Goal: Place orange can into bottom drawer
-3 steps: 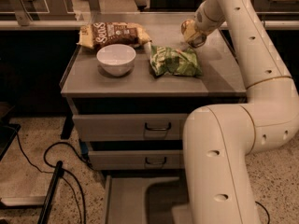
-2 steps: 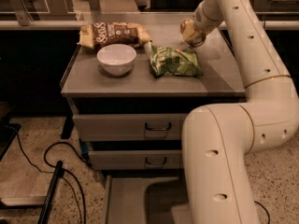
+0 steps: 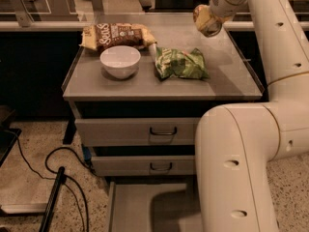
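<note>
My gripper (image 3: 208,21) hangs above the back right part of the grey cabinet top (image 3: 227,76), lifted off the surface. It is shut on the orange can (image 3: 206,23), a small orange-brown cylinder that shows only partly between the fingers. The bottom drawer (image 3: 135,208) is pulled out at the foot of the cabinet, its flat grey floor partly shadowed and partly covered by my arm's lower link (image 3: 241,168).
On the cabinet top sit a white bowl (image 3: 120,60), a green snack bag (image 3: 179,63) and a brown snack bag (image 3: 117,35). The two upper drawers (image 3: 145,129) are closed. Black cables (image 3: 53,178) lie on the speckled floor to the left.
The gripper has risen from just above the cabinet top and shifted slightly right, taking the can up with it. Bowl and bags have not moved.
</note>
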Controlling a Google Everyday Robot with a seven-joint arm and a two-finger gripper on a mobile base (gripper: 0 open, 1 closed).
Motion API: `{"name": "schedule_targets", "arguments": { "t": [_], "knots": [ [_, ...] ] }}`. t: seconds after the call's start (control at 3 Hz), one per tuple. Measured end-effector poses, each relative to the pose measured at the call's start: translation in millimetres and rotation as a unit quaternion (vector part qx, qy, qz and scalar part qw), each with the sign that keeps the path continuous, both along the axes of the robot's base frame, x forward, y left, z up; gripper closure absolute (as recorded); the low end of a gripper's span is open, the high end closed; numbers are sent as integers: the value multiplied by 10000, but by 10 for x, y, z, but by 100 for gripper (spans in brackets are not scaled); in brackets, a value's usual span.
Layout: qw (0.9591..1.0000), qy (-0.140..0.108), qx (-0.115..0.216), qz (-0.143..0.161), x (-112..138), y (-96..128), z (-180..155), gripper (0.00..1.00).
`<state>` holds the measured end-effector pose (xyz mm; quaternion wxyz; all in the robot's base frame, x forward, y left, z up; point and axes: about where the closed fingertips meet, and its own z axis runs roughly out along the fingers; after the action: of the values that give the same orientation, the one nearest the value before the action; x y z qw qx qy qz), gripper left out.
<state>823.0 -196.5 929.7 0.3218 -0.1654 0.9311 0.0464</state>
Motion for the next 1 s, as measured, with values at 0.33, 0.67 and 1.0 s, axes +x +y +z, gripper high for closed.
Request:
{"name": "schedule_targets", "arguments": {
  "t": [0.33,0.67,1.0],
  "knots": [
    [9999,132,16,-1,-99,-27,11,100],
    [9996,269,65,-84,-359,-185,196,100],
    [9989,390,247,-93,-764,-473,420,100]
  ]
}}
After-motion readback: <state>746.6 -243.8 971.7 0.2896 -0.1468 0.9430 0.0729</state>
